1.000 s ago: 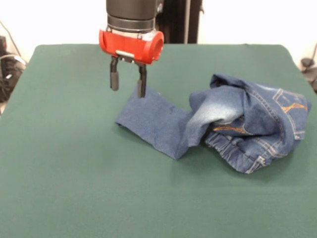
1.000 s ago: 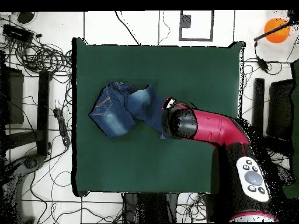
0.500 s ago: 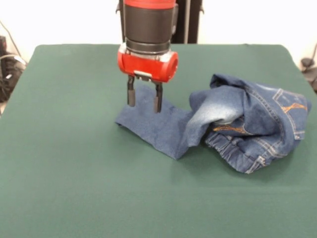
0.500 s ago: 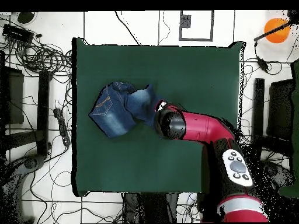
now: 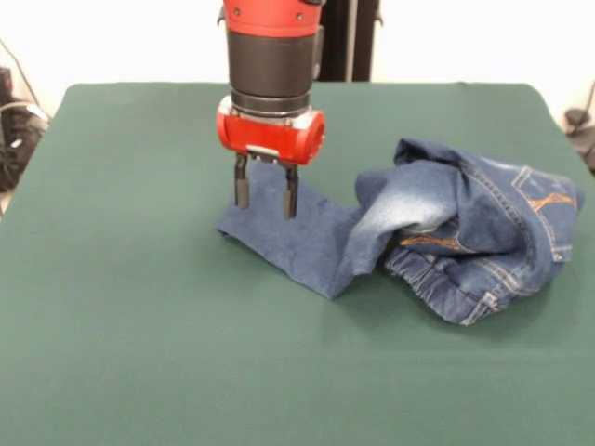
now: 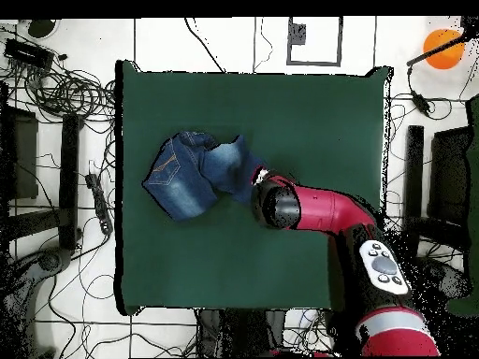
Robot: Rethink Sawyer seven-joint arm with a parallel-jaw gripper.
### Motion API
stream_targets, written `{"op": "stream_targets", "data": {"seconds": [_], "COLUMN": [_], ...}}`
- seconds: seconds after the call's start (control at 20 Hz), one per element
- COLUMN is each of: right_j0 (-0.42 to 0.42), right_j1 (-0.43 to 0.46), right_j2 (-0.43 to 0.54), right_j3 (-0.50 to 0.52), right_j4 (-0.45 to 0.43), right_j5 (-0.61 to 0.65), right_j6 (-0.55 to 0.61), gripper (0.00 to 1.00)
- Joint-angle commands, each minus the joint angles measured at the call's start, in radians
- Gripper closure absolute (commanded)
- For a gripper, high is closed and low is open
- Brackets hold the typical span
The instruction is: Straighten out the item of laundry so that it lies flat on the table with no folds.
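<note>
The jeans (image 5: 437, 232) lie bunched up on the table (image 5: 139, 353), with one leg stretched out flat. The gripper (image 5: 265, 197) hangs over that leg's end, fingers apart and holding nothing. I think it must go down, pinch the cloth and pull.

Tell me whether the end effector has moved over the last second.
Yes. The end effector moved mostly down, toward the jeans leg's end, with a small shift rightward in the front view.
</note>
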Motion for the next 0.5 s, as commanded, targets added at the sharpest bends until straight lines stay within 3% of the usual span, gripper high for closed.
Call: {"op": "stream_targets", "data": {"seconds": [0.05, 0.5], "right_j0": [-0.054, -0.058], "right_j1": [-0.036, -0.036], "right_j2": [0.165, 0.167], "right_j3": [0.159, 0.176], "right_j4": [-0.047, -0.089], "right_j5": [0.013, -0.029], "right_j6": [-0.048, -0.007], "gripper": [0.00, 0.00]}}
